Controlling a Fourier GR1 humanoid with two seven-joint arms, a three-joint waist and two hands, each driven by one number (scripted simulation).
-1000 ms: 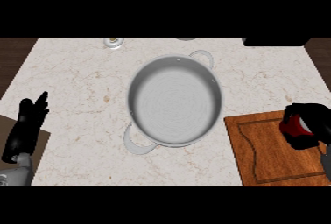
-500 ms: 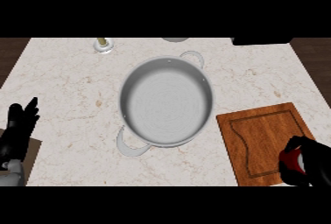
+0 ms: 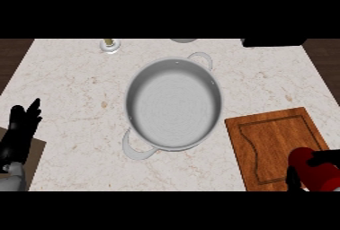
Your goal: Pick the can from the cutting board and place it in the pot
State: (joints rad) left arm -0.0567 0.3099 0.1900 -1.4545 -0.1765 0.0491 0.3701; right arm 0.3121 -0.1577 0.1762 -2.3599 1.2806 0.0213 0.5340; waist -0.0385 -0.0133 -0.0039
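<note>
**Operator:** Report the counter from the left edge across.

**Inspector:** Left hand (image 3: pixel 21 130): positioned at the left margin of the marble counter (image 3: pixel 73 99), fingers straight and pointing up, close together, holding nothing. It rests there, over a flat brown item at the near left. At the far edge, left of centre, stands a small glass object (image 3: pixel 110 45), partly cut off by the frame.

**Operator:** Centre of the counter?

**Inspector:** Pot (image 3: pixel 174 108): a grey metal vessel with two loop handles, one at the far right, one at the near left. The interior is bare. It stands just beside the cutting board, with a narrow strip of counter between them.

**Operator:** Right side?

**Inspector:** Cutting board (image 3: pixel 272 139): brown wood with a groove inside its rim, lying flat at the near right corner. Can (image 3: pixel 312 168): red, located over the board's near right corner. Right hand (image 3: pixel 325 164): black fingers curled round the can, hiding part of it. Whether the can touches the board cannot be determined. A dark object (image 3: pixel 272 42) sits at the far right edge.
</note>
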